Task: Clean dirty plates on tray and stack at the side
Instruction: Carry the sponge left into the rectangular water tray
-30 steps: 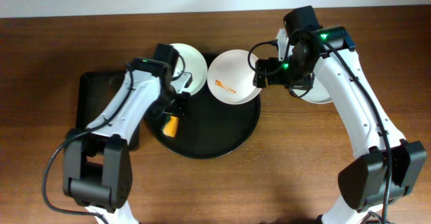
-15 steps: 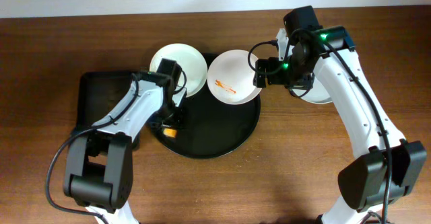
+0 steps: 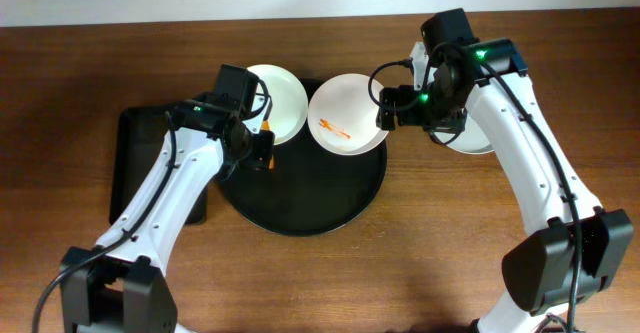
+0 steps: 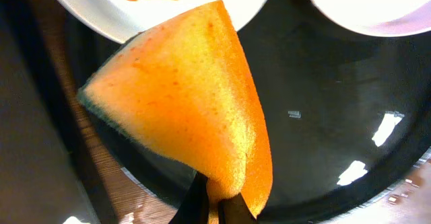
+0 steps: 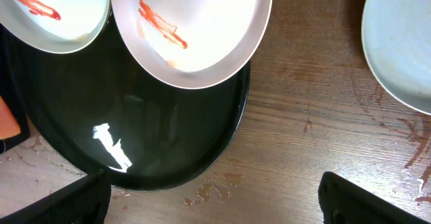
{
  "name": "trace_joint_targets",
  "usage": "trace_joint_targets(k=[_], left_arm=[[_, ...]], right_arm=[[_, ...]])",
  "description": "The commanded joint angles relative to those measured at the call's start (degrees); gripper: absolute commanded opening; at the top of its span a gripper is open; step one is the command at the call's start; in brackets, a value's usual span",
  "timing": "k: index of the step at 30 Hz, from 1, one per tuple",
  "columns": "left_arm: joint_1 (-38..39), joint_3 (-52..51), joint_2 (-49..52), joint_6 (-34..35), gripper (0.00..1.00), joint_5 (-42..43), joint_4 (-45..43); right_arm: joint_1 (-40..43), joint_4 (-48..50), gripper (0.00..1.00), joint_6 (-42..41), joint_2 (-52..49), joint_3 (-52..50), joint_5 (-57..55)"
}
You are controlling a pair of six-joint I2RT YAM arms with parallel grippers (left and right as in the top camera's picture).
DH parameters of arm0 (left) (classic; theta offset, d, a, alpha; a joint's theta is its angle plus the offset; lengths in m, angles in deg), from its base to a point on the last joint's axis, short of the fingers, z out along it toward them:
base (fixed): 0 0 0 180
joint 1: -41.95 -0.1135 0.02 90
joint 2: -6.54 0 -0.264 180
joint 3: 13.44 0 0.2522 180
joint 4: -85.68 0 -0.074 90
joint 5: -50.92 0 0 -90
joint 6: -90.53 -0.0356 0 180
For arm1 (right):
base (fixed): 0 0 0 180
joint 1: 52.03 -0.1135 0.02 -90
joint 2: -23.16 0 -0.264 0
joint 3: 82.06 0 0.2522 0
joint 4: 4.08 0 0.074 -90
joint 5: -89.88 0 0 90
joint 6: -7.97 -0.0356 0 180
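Note:
Two dirty plates lie on the far part of the round black tray (image 3: pixel 300 198): the left plate (image 3: pixel 280 98) and the middle plate (image 3: pixel 345 113), each with an orange smear (image 5: pixel 161 22). A third plate (image 5: pixel 404 49), with no smear showing, rests on the wood to the right, mostly hidden under the right arm in the overhead view. My left gripper (image 4: pixel 217 209) is shut on an orange sponge (image 4: pixel 188 109), held over the tray's left part beside the left plate (image 4: pixel 135 5). My right gripper (image 5: pixel 215 204) hangs open over the tray's right edge, beside the middle plate, holding nothing.
A rectangular black tray (image 3: pixel 140 158) lies left of the round one, under the left arm. Small water drops (image 5: pixel 215 187) wet the wood by the round tray's rim. Bare tabletop (image 3: pixel 420 263) runs along the front and right.
The left gripper closed on the sponge at the tray's left side and carried it back toward the left plate. The right arm has not moved.

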Motion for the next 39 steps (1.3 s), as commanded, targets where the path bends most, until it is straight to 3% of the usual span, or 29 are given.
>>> trace_joint_targets(k=[1,5,6,9,13,24,25,27,28,33,34,35,37,38,39], left_arm=[[-0.33,0.85,-1.22,0.13,0.00,-10.56,0.83],[-5.25,0.85,-2.38,0.17,0.00,-25.97,3.54],[-8.35,0.85,-2.36,0.17,0.00,-33.33,3.54],[-12.31,0.85,-2.05,0.15,0.00,-37.92,2.05],[-17.81,0.57,0.81,0.13,0.00,-37.64,-2.54],[-20.09,0.42,17.00,-8.15,0.01,-40.72,-7.21],[-20.09,0.42,17.46,-8.17,0.10,-40.70,-7.23],[-20.06,0.42,17.59,-9.16,0.20,-39.95,-7.17],[-20.06,0.42,17.59,-12.70,0.32,-35.39,-7.17],[-20.20,0.74,17.55,-13.99,0.36,-32.17,-7.19],[-20.35,0.98,17.55,-11.91,0.36,-33.99,-7.10],[-20.87,1.42,17.42,-7.19,0.20,-37.03,-6.75],[-22.27,1.53,16.70,-2.91,0.10,-37.20,-6.38],[-23.37,1.53,16.50,-1.40,0.00,-34.91,-6.25],[-24.50,1.53,16.48,-1.38,0.00,-30.51,-6.27]], right_arm=[[0.55,0.11,0.99,0.39,0.37,0.44,-0.50],[0.55,0.11,0.99,0.39,0.37,0.44,-0.50],[0.52,0.11,0.99,0.39,0.37,0.44,-0.50],[0.52,0.11,0.99,0.39,0.37,0.44,-0.50],[0.52,0.11,0.99,0.39,0.37,0.44,-0.50],[0.52,0.11,0.99,0.39,0.37,0.44,-0.50],[0.52,0.11,0.99,0.39,0.37,0.44,-0.50],[0.52,0.11,0.99,0.39,0.37,0.44,-0.50],[0.52,0.11,0.99,0.39,0.37,0.44,-0.50],[0.52,0.11,0.99,0.39,0.37,0.44,-0.50],[0.52,0.11,0.99,0.39,0.37,0.44,-0.50],[0.52,0.11,0.99,0.39,0.37,0.44,-0.50],[0.52,0.11,0.99,0.39,0.37,0.44,-0.50],[0.52,0.11,0.99,0.39,0.37,0.44,-0.50],[0.52,0.11,0.99,0.39,0.37,0.44,-0.50]])
